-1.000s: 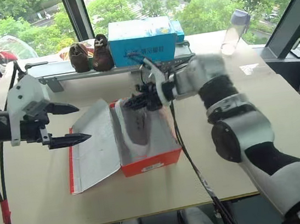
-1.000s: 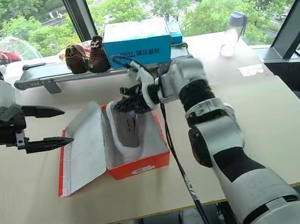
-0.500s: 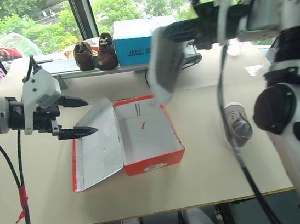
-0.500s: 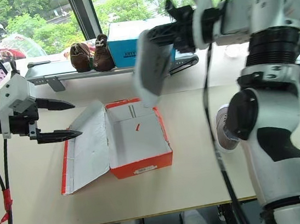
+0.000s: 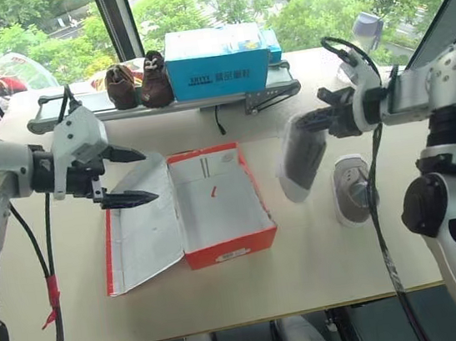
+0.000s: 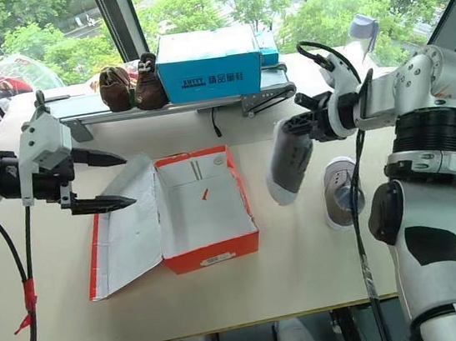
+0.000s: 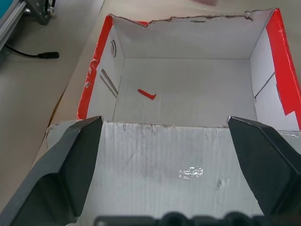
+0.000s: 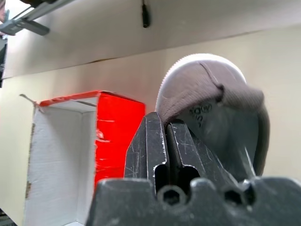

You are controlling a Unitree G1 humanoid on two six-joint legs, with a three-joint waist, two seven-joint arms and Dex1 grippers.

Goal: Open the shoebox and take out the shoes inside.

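We count one shoebox, lid flat, and two shoes. Our right gripper pinches one shoe aloft right of the shoebox — hanging toe-down, long axis steep. The other lies farther right, lengthwise away from us. Our left gripper gapes wide, holding nothing, above the lid.

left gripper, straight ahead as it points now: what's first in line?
Probably the shoebox: the open left gripper looks along its fingers over the flattened lid into the white interior. Depth is unclear; it may meet the lid first.
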